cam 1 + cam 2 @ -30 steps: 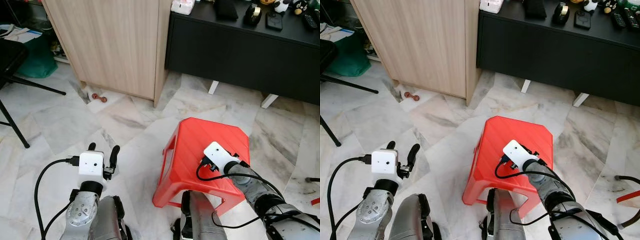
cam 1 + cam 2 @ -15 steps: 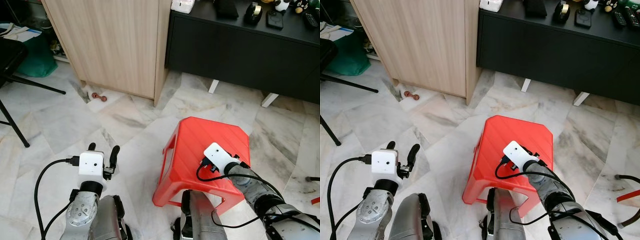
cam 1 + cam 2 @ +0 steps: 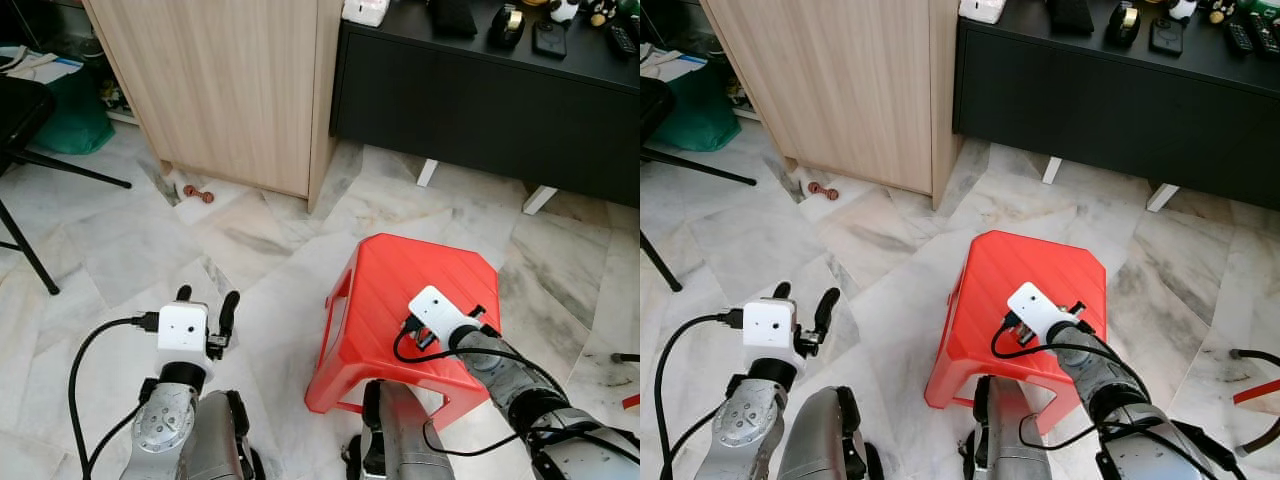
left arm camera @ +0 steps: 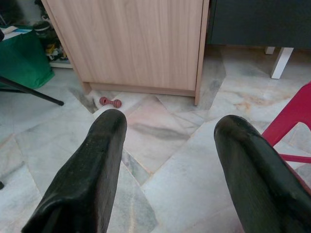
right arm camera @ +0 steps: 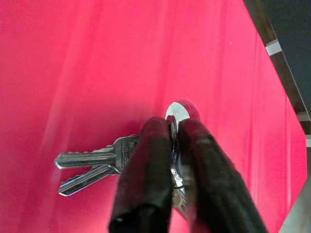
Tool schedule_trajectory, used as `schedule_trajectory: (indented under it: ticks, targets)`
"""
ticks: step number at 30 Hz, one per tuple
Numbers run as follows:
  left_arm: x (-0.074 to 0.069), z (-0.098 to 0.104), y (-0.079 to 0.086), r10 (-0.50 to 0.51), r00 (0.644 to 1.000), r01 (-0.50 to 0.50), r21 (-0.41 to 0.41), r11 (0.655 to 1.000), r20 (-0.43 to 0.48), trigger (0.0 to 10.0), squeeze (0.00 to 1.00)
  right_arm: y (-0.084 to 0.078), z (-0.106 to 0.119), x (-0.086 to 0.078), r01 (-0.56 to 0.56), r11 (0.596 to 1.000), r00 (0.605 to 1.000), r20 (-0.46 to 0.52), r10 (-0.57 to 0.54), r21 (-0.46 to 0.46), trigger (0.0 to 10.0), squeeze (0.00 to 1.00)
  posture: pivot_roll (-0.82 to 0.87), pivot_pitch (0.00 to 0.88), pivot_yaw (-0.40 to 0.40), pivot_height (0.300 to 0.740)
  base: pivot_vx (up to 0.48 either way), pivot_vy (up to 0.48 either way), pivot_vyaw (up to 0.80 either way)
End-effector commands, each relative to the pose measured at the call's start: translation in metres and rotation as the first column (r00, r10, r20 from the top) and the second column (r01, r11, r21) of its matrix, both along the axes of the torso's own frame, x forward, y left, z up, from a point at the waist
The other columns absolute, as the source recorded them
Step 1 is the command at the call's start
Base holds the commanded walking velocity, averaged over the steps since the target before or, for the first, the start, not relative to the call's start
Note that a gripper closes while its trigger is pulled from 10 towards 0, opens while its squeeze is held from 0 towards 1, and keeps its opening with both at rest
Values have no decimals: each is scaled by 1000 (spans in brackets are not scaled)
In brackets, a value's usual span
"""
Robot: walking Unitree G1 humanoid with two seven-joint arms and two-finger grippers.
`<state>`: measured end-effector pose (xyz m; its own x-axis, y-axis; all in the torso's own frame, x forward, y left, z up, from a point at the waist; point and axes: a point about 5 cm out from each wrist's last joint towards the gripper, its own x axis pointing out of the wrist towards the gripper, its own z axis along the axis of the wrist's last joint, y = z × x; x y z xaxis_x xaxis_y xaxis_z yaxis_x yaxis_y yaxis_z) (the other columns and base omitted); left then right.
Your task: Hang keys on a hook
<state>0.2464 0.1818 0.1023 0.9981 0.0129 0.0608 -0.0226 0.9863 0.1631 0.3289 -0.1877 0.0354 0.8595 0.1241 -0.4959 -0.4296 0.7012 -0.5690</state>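
Left claw (image 4: 167, 170): black fingers spread apart, nothing between them, held low over the grey-veined marble floor (image 3: 130, 250) to the left of the stool.

Right claw (image 5: 172, 160): fingers pressed together, clamped on the ring of the bunch of silver metal keys (image 5: 97, 162). Two key blades stick out sideways from the grip and lie flat against the seat of the red plastic stool (image 3: 420, 275); a round hole in the seat sits just past the fingertips. Can't say for sure whether the bunch is fully resting on the seat or slightly raised; the wrist view is too close. From the head camera the white wrist camera box covers the grip, near the stool's right front part.

Further out: small reddish dumbbell-shaped object (image 3: 197, 194) on the floor at the foot of the tall light-wood cabinet (image 3: 230, 80). To the right of the cabinet and touching it, a low black sideboard (image 3: 480, 95) on white legs, its tabletop carrying assorted small dark items. Green bag (image 3: 75, 115) far left, with a black stand leg (image 3: 65, 170) beside it.
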Motion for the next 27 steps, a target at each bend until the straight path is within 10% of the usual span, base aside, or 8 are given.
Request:
schedule_trajectory:
  ticks: [1,18,27]
  targets:
    - [-2,-3,-1,0,1000,0,1,1000,-17,10000,0,-7,-8,-6,26,1000,999,-39,-26,-10,0,0,-52,223,-101,596,0,0,0]
    - [-1,-4,1,-1,1000,1,5,1000,-25,10000,0,-11,-1,-1,118,990,993,1,-119,72,0,0,-51,222,-95,596,0,0,0]
    - [0,-5,3,0,1000,1,11,1000,-27,10000,0,-48,43,16,404,796,827,193,-529,450,0,0,-61,215,-88,596,0,0,0]
